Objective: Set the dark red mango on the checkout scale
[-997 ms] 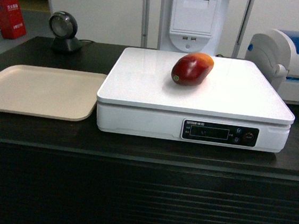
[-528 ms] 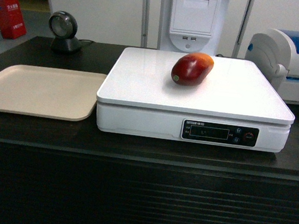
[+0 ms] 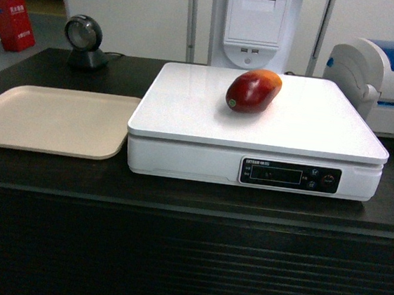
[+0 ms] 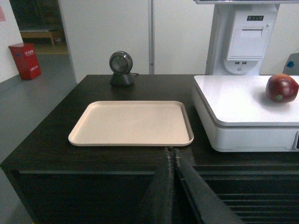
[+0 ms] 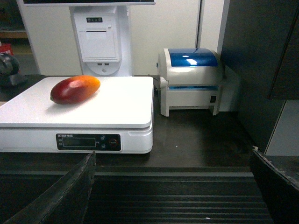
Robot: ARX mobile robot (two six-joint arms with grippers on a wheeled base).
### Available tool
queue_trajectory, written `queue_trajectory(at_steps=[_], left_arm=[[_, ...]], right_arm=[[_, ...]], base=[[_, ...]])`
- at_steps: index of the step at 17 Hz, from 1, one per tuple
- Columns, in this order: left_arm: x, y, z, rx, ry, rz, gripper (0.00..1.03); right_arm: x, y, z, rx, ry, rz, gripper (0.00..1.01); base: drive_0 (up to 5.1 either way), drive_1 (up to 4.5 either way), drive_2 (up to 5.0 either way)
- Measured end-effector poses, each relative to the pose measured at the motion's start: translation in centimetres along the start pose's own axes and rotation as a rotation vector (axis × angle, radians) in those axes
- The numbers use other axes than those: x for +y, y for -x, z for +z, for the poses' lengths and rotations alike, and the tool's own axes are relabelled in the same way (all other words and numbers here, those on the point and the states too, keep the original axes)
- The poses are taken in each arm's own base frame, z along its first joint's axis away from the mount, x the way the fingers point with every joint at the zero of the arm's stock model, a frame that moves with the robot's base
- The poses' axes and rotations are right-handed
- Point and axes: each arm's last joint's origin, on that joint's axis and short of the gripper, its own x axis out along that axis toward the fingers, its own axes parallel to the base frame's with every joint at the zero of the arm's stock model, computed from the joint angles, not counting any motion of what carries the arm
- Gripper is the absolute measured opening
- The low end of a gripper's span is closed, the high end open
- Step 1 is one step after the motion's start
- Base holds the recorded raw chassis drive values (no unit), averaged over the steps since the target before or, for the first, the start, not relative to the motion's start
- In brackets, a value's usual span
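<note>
One dark red mango (image 3: 253,91) sits on its side on the scale (image 3: 187,111), toward the back of the white platform, free of both grippers, with the scale standing on the black checkout (image 3: 178,195) counter just beside the beige tray (image 3: 52,119). Left gripper (image 4: 174,151) is down in front of the counter's ribbed face with its fingers pressed together and nothing between them. Right gripper (image 5: 173,163) also hangs in front of the counter, its two fingers spread wide and empty.
</note>
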Motion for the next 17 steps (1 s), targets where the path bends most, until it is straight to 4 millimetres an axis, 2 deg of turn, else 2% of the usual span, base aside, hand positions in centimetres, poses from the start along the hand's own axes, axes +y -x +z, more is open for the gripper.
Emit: queue_trajectory(at_steps=[1, 5, 7, 9, 10, 11, 17], left_arm=[[0.0, 0.0, 0.0, 0.0, 0.0, 0.0, 0.12], [0.0, 0.0, 0.0, 0.0, 0.0, 0.0, 0.57], [0.0, 0.0, 0.0, 0.0, 0.0, 0.0, 0.74], [0.0, 0.0, 0.0, 0.0, 0.0, 0.0, 0.95], [0.0, 0.0, 0.0, 0.0, -0.001, 0.0, 1.0], [0.0, 0.0, 0.0, 0.0, 0.0, 0.0, 0.97], [0.0, 0.0, 0.0, 0.0, -0.001, 0.0, 0.98]], right_arm=[[0.0, 0.0, 0.0, 0.0, 0.0, 0.0, 0.98], [0.0, 0.0, 0.0, 0.0, 0.0, 0.0, 0.98], [0.0, 0.0, 0.0, 0.0, 0.0, 0.0, 0.98], [0.0, 0.0, 0.0, 0.0, 0.0, 0.0, 0.98], [0.0, 0.0, 0.0, 0.0, 0.0, 0.0, 0.98], [0.0, 0.0, 0.0, 0.0, 0.0, 0.0, 0.98], [0.0, 0.0, 0.0, 0.0, 0.0, 0.0, 0.98]], base=[[0.0, 0.0, 0.0], [0.0, 0.0, 0.0], [0.0, 0.0, 0.0], [0.0, 0.0, 0.0], [0.0, 0.0, 0.0], [0.0, 0.0, 0.0], [0.0, 0.0, 0.0]])
